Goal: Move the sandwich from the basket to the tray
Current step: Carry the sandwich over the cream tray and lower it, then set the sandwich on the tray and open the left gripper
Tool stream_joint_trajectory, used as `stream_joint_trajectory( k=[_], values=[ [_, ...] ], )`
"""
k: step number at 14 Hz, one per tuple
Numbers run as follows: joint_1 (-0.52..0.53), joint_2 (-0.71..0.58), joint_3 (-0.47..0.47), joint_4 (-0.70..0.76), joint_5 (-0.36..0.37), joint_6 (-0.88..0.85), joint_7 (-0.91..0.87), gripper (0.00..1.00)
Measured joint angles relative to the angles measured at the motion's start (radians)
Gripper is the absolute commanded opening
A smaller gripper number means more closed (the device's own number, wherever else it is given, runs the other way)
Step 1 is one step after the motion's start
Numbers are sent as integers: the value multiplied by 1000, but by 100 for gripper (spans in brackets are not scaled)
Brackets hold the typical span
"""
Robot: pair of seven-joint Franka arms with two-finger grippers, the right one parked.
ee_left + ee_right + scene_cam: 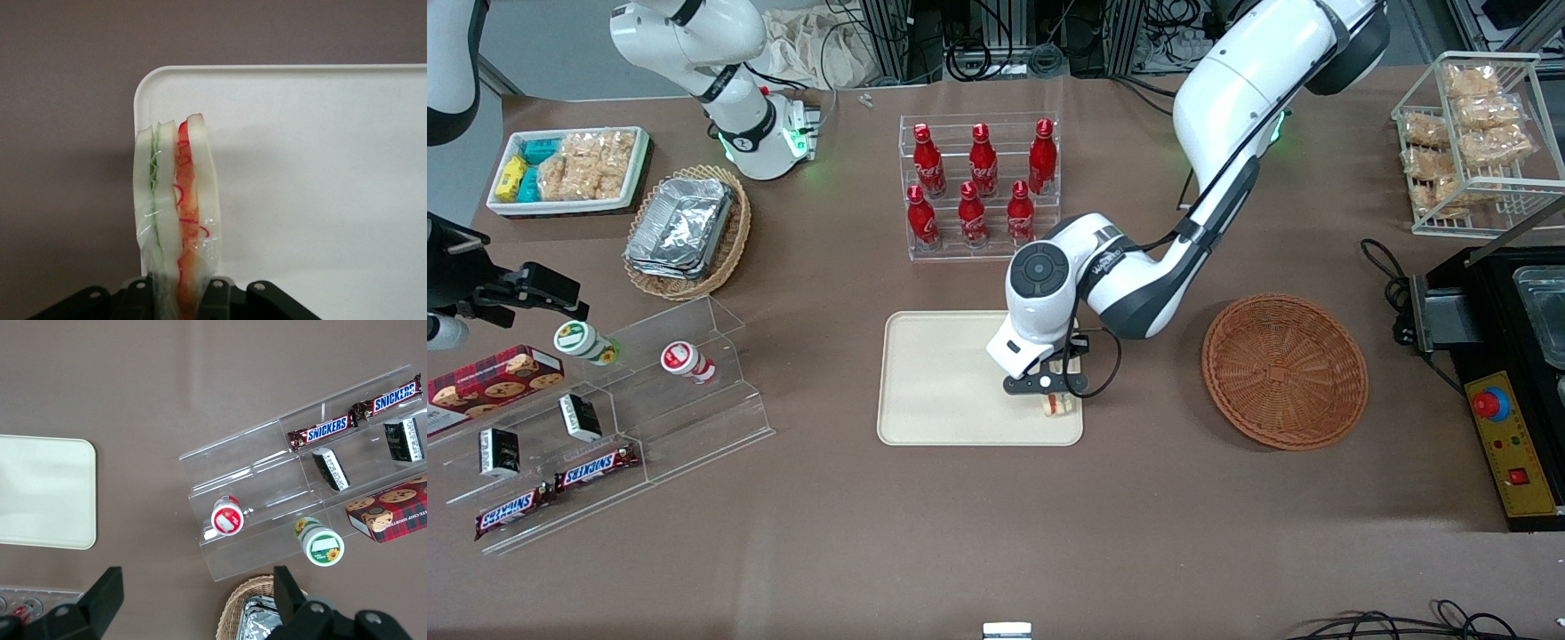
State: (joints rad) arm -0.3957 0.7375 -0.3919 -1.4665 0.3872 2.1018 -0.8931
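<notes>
The gripper (1056, 388) is low over the tray (943, 382), at the corner nearest the front camera on the basket (1285, 371) side, and its fingers (217, 293) are pinched tight on the sandwich (177, 207). The wrapped wedge stands on edge over the cream surface, green layer and red layer both showing, close to the tray's rounded corner. The reddish wicker basket sits on the brown table (1138, 533), near the tray, toward the working arm's end.
</notes>
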Motion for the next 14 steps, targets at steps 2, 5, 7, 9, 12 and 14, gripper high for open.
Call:
stream_joint_trajectory(
  k=[2, 5, 7, 9, 12, 14],
  values=[
    [0, 11, 0, -18, 7, 20, 2, 0],
    [0, 14, 0, -42, 14, 33, 29, 0],
    [0, 14, 0, -53, 16, 44, 36, 0],
    [0, 14, 1, -61, 17, 56, 40, 0],
    [0, 14, 3, -71, 17, 66, 41, 6],
    [0, 14, 3, -72, 17, 67, 41, 31]
  ],
)
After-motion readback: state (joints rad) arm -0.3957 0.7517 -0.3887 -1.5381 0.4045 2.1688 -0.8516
